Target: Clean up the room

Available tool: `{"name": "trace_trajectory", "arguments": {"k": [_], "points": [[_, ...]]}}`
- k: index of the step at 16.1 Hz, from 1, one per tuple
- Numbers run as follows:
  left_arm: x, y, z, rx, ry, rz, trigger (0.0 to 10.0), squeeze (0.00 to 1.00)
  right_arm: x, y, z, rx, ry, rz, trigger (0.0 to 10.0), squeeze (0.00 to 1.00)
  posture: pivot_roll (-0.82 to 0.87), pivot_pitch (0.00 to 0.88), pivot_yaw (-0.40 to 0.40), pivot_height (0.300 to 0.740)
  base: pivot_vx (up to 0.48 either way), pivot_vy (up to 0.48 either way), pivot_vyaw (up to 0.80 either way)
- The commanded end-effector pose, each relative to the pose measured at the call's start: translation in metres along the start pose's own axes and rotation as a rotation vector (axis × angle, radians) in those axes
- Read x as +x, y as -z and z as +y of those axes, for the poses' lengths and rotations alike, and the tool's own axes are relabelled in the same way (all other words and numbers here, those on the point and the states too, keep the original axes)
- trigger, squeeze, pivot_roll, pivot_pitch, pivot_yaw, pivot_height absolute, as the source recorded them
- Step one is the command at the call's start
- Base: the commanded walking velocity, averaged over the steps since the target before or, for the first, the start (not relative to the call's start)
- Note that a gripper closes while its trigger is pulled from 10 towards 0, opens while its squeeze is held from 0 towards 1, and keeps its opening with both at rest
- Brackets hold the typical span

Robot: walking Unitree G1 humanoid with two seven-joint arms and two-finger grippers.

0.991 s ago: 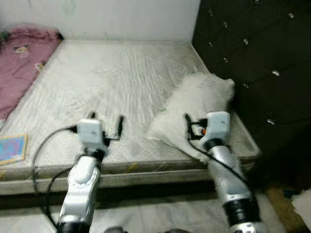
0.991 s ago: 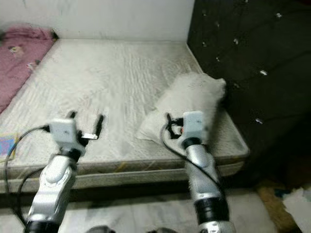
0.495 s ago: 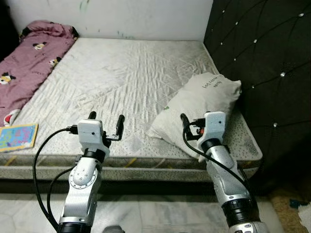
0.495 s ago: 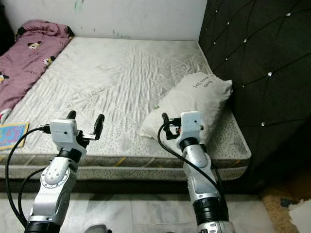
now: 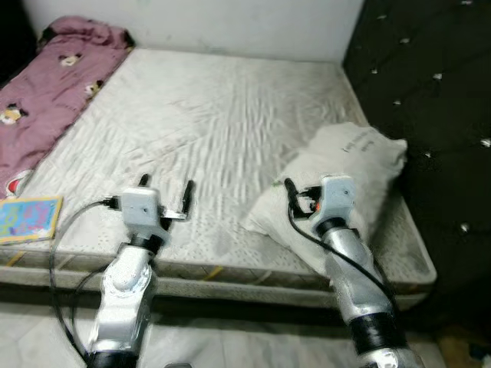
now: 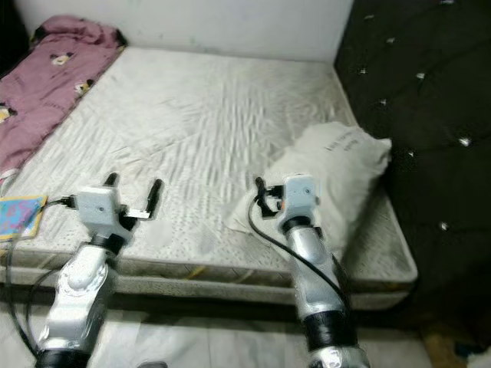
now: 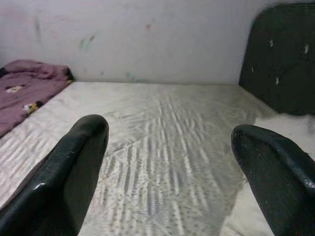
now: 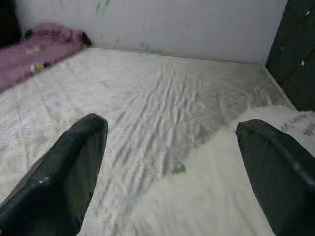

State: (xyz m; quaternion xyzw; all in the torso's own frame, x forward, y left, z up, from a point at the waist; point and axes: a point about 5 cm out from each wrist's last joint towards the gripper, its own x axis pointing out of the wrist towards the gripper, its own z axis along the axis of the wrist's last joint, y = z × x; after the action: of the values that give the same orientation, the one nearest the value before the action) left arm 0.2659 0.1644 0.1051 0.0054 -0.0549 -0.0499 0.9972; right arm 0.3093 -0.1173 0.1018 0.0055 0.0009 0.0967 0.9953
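I'm holding both grippers, left and right, spread apart over the bare white mattress, right one hanging above the white rumpled pillow.

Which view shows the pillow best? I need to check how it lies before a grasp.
The left eye view: the whole pillow lies by the headboard. Right eye view matches. The wrist views catch only part of it.

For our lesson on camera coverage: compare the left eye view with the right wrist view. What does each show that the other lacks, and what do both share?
Left eye alone: the book at the mattress's near left edge, and the left end effector, open. Right wrist alone: a close view of the small green mark on the pillow's edge. Both: the mattress, the white pillow, the pink blanket, the dark headboard and the open right end effector.
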Motion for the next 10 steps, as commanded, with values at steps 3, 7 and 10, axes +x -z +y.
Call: {"name": "trace_trajectory", "arguments": {"k": [3,7,10], "points": [[0.0067,-0.0056,-0.0118,-0.016,0.039,-0.019,10.0,0.00,-0.0032,0.0022,-0.0159,-0.017,0.047,0.013,10.0,0.00,0.03,0.000,-0.029,0.740,0.326,0.000,0.00],[0.0061,-0.0046,-0.0118,-0.015,0.033,-0.010,10.0,0.00,-0.0037,0.0021,-0.0164,-0.015,0.049,0.012,10.0,0.00,0.03,0.000,-0.034,0.740,0.000,0.000,0.00],[0.0052,-0.0028,-0.0119,-0.015,0.021,0.001,10.0,0.00,-0.0050,0.0038,-0.0170,-0.011,0.044,0.016,10.0,0.00,0.04,0.000,-0.038,0.740,0.000,0.000,0.00]]}}
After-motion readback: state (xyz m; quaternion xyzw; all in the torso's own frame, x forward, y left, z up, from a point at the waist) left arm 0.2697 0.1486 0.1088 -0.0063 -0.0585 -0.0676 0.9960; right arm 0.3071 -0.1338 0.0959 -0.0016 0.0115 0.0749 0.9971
